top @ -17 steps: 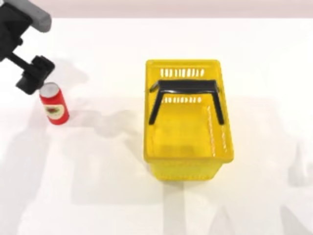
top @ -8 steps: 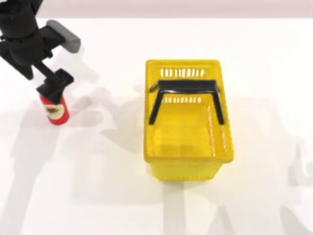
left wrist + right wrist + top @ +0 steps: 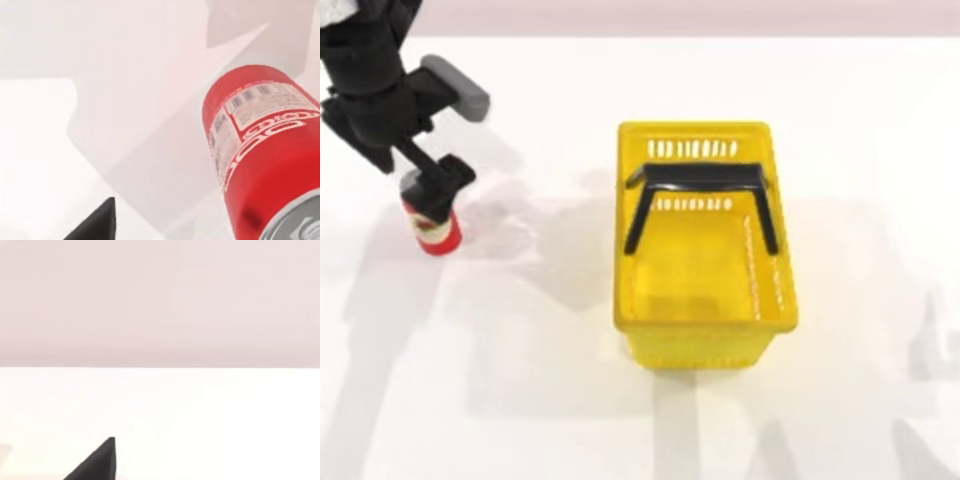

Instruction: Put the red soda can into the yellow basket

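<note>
The red soda can (image 3: 437, 233) stands upright on the white table at the left. My left gripper (image 3: 436, 188) hangs directly over it and hides its silver top in the top view. It is open and holds nothing. The left wrist view shows the red soda can (image 3: 265, 150) close up, its silver top at the frame's corner, and one dark fingertip (image 3: 102, 222) apart from it. The yellow basket (image 3: 775, 300) sits mid-table, its black handles (image 3: 700, 178) folded across the far half. My right arm is out of the top view; its wrist view shows one fingertip (image 3: 102, 462).
Bare white table lies between the can and the basket's left wall (image 3: 620, 250). The table's far edge meets a pale wall (image 3: 720, 15). The right wrist view shows table, wall and one dark fingertip.
My left arm has swung in from the far left corner and come down over the can, covering its top. The can and the basket have not moved.
</note>
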You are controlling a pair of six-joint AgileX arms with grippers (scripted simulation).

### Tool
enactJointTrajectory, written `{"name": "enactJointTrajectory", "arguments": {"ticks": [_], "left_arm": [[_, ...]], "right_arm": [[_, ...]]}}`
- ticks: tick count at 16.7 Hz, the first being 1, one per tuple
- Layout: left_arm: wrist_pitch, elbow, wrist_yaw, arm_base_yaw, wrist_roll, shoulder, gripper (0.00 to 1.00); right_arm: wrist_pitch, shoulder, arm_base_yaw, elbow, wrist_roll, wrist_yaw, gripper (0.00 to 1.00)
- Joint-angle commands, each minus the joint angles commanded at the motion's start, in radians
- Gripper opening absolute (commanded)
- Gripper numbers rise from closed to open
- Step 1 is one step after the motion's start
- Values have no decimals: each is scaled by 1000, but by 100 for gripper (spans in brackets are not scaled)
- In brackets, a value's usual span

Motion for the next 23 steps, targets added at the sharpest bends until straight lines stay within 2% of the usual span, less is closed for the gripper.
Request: {"name": "enactJointTrajectory", "arguments": {"ticks": [4,8,21,23], "left_arm": [[104,-82,0,0,0,21,100],[108,-85,0,-1,0,23,100],[108,-85,0,-1,0,23,2],[108,-85,0,-1,0,23,0]], "right_arm": [[0,0,0,0,0,0,100],[0,0,0,0,0,0,100],[0,0,0,0,0,0,100],[0,0,0,0,0,0,100]]}}
